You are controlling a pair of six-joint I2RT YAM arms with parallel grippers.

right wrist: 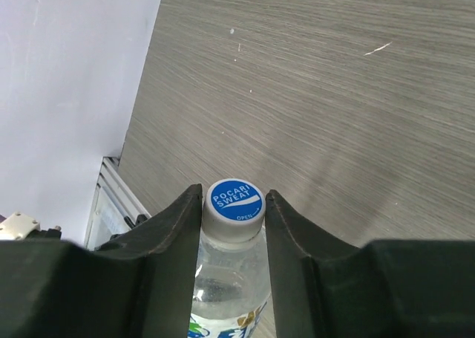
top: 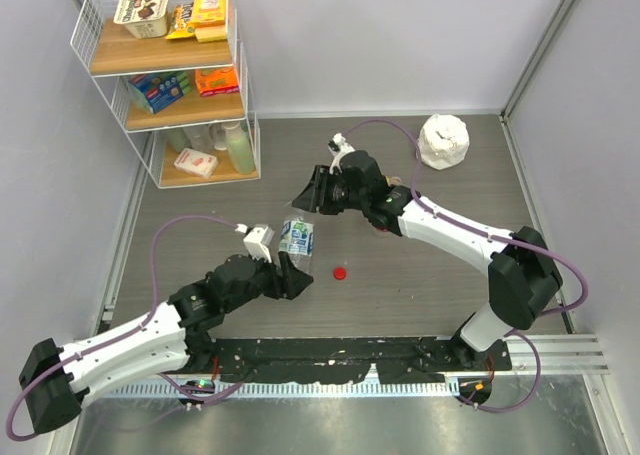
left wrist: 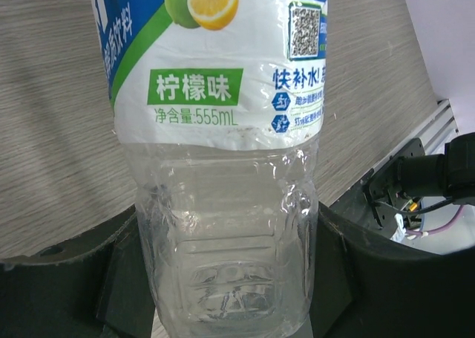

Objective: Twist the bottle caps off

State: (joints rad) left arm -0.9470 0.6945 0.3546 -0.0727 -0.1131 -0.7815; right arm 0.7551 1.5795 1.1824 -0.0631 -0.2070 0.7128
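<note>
My right gripper (right wrist: 234, 208) pinches the white cap (right wrist: 234, 199) between its fingers. The bottle (left wrist: 223, 226) runs in line with them, its lower body clamped by my left gripper (left wrist: 226, 293).

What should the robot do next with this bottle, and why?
Probably twist the cap with the right gripper. Its jaws sit against both sides of the cap, and the left gripper clamps the lower part of the bottle, so the bottle should hold steady while the cap turns.
</note>
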